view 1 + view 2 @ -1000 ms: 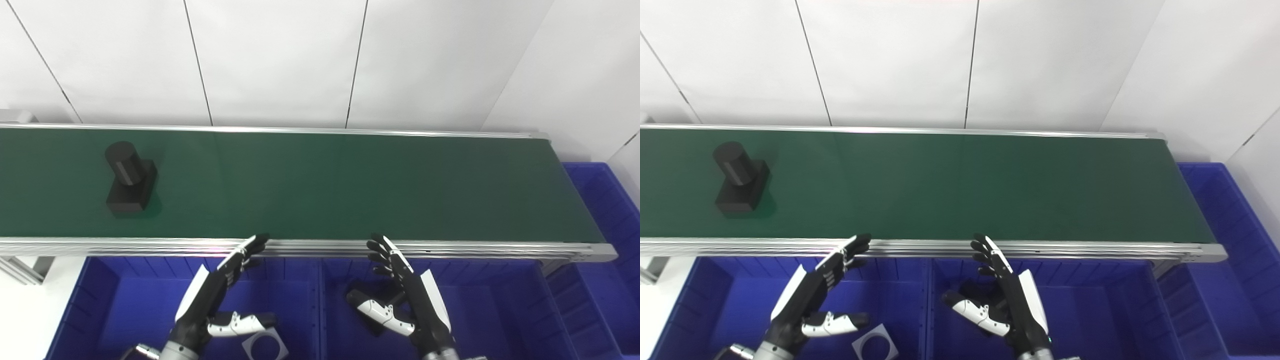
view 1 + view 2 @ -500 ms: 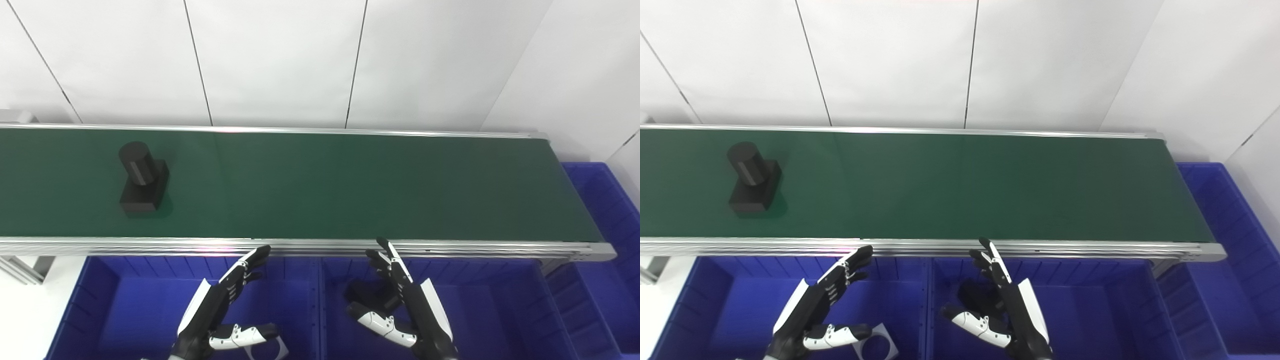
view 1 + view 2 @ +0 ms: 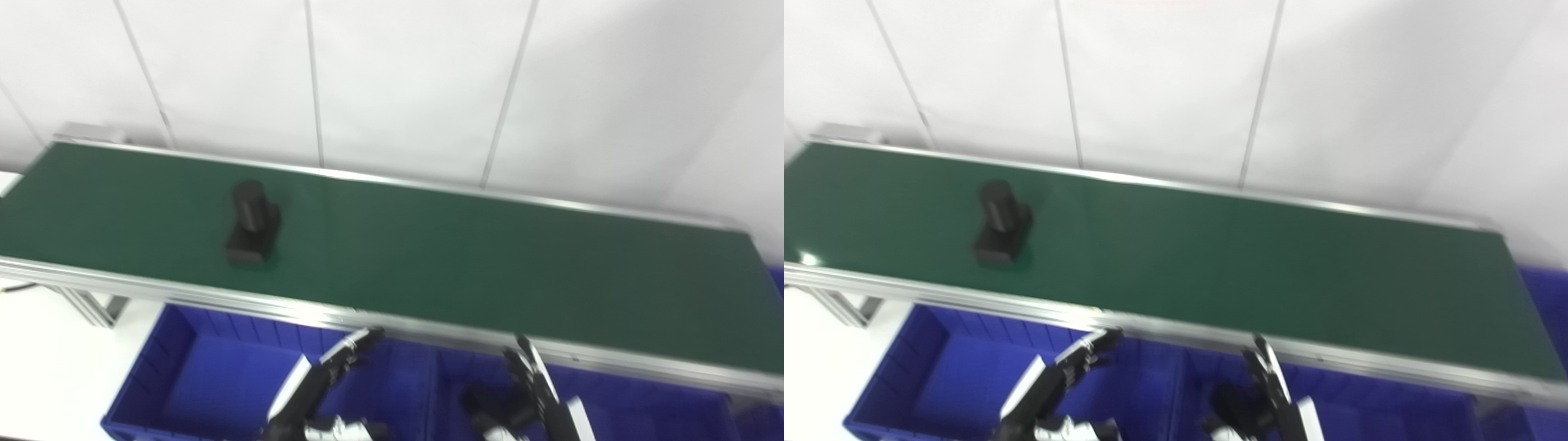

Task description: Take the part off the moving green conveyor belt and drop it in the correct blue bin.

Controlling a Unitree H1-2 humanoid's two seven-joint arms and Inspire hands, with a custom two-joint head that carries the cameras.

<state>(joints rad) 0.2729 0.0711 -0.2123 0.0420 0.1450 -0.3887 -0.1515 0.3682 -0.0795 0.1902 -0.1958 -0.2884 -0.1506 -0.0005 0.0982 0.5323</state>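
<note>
A: What is near the belt?
B: A white wall (image 3: pixel 392 79) behind it. Blue bins (image 3: pixel 202 373) below its near edge. Nothing is between the hands and the part.

A: How does the black part (image 3: pixel 251 223) lie?
B: On the green belt (image 3: pixel 490 269), toward its left end. Its round end points to the wall.

A: And the hands?
B: The left hand (image 3: pixel 318 386) and right hand (image 3: pixel 539 398) are over the bins, fingers spread, holding nothing. The part is well apart, up and left.
</note>
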